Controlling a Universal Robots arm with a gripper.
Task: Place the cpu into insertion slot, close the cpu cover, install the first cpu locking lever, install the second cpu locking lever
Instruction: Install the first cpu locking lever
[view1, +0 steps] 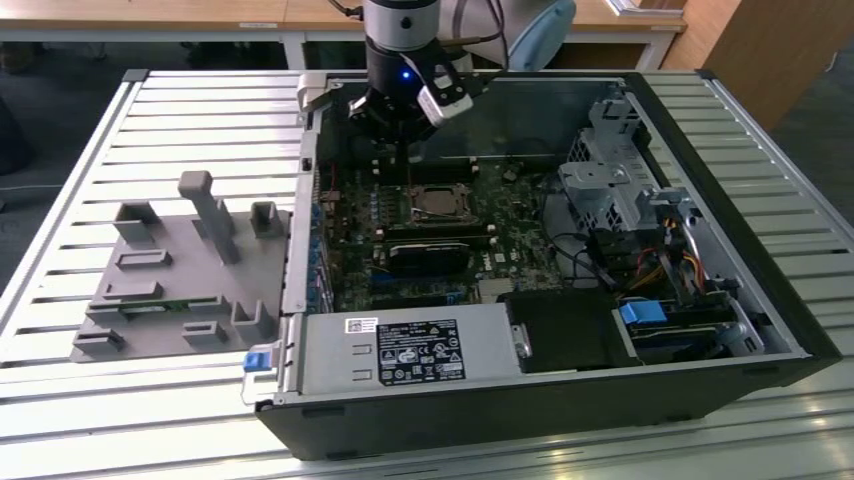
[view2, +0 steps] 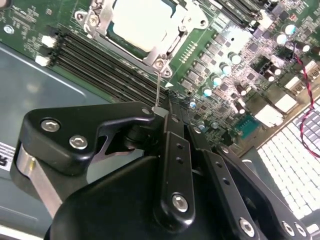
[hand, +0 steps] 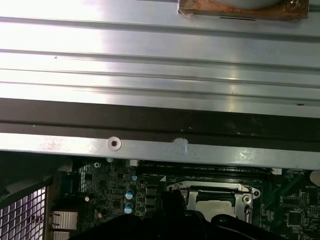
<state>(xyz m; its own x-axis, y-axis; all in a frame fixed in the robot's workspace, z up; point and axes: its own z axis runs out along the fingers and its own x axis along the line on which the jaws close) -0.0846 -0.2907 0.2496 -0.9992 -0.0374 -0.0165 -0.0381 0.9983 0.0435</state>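
Gripper (view2: 161, 114) pinched on the thin lever (view2: 157, 90), cpu (view2: 142, 22) under its cover (view2: 96, 21) just beyond it, but pull off line and that wire could slip out or bend!

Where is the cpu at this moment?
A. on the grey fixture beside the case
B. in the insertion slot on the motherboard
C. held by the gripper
B: in the second wrist view the cpu lies flat on the motherboard, framed by the cpu cover.
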